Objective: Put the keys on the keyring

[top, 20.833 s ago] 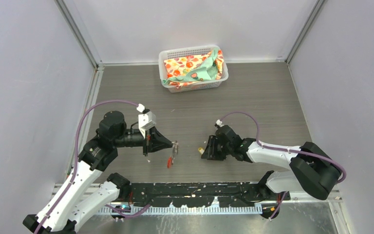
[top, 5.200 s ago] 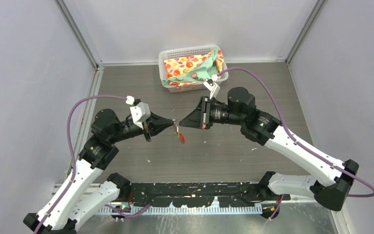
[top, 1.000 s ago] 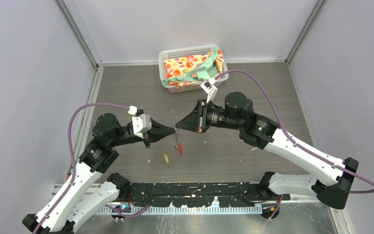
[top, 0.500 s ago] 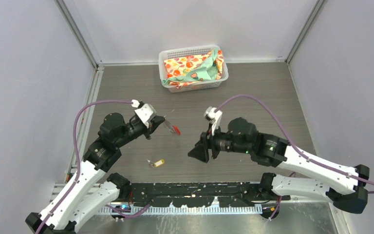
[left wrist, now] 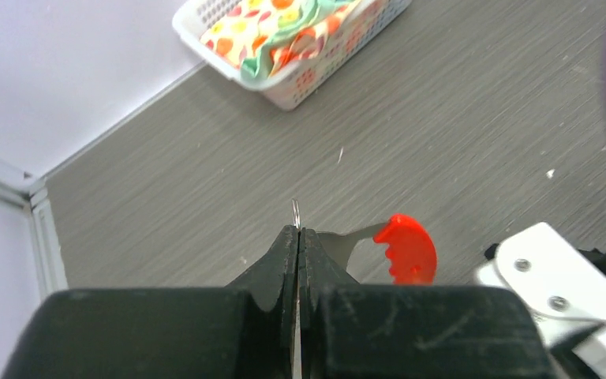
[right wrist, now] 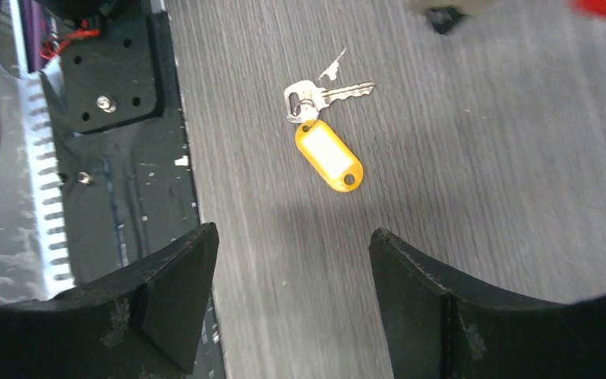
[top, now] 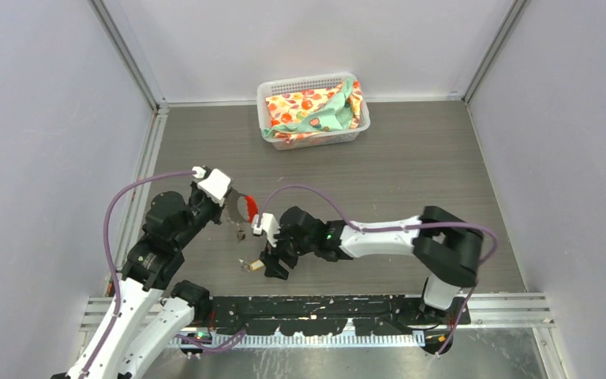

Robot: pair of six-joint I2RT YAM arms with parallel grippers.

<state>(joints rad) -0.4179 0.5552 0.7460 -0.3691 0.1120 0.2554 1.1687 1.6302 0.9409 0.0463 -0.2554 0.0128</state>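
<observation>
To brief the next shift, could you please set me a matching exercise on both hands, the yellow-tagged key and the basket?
Things: 1 left hand; 2 right hand; 3 yellow-tagged key; 4 basket.
States: A lying on the table; B shut on the red-tagged keyring; C holding patterned cloth; D open and empty.
Pairs: 1-B, 2-D, 3-A, 4-C.

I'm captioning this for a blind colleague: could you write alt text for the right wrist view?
A silver key on a small ring with a yellow tag lies on the grey wood-grain table, just ahead of the wide-open right claw. A black base plate with holes runs along the left edge.
</observation>
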